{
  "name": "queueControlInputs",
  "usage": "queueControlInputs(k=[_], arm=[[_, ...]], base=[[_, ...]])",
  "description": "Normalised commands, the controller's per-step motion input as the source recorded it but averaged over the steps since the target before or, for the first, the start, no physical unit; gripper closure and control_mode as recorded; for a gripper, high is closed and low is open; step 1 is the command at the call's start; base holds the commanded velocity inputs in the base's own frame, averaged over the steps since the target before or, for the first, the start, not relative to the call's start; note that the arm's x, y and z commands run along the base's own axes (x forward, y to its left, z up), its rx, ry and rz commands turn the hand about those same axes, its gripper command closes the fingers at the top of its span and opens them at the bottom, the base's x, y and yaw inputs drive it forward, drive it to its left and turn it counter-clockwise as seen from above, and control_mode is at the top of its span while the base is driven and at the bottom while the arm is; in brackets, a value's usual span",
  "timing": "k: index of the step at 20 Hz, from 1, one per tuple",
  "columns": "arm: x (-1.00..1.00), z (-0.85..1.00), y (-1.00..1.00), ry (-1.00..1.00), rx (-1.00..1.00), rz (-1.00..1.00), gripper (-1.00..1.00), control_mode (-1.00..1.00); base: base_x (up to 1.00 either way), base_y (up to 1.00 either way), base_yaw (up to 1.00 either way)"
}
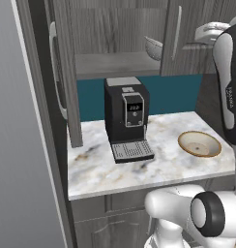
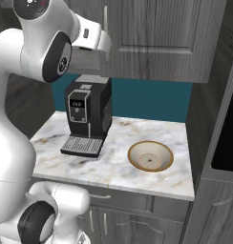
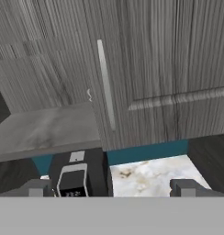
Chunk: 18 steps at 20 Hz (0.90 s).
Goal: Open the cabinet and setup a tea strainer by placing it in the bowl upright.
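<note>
The cabinet (image 1: pixel 115 34) is the largest thing here: a dark grey wall unit with streaky vertical wood grain. Its left door (image 1: pixel 64 72) stands swung open, edge-on at about 9 o'clock in the left base view, and carries a long pale bar handle. The right door (image 2: pixel 156 38) is shut, a flat panel with a raised frame, and its slim silver bar handle (image 3: pixel 106 85) runs top to bottom near the middle of the hand view. Inside the open half lies a smooth grey shelf (image 3: pixel 45 128).

Below is the counter (image 2: pixel 113 167), a slab of white marble with tan and grey veining and a straight front edge. A flat teal backsplash (image 2: pixel 147 102) runs behind it.

The coffee machine (image 1: pixel 125 118) stands at the counter's back, a boxy matt black body with a small display and a ribbed grey drip tray at its foot.

The bowl (image 2: pixel 150 156) sits on the marble at about 4 o'clock from the machine, well apart from it. It is round, shallow and wide, tan with a brown rim and a pale speckled inside.

The tea strainer (image 1: pixel 154 48) rests on the shelf at the inner edge of the shut door, a small grey mesh half-dome; its handle cannot be made out.

The gripper (image 3: pixel 111 188) hangs in front of the cabinet, its two blunt grey fingertips spread wide apart with nothing between them.
</note>
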Motion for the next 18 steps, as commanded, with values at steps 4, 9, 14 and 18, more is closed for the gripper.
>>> queueControlInputs(k=[4, 9, 14, 18], arm=[[0.37, 0.00, 0.00, 0.00, 0.00, 0.00, -1.00, -1.00], [0.70, -0.05, 0.00, 0.00, -0.05, 0.00, -1.00, -1.00], [0.73, -0.03, 0.00, 0.00, -0.02, 0.00, -1.00, -1.00], [0.73, -0.03, -0.02, 0.00, -0.02, 0.00, -1.00, -1.00]], base=[[0.00, 0.00, 0.00], [0.00, 0.00, 0.00], [0.00, 0.00, 0.00], [0.00, 0.00, 0.00]])
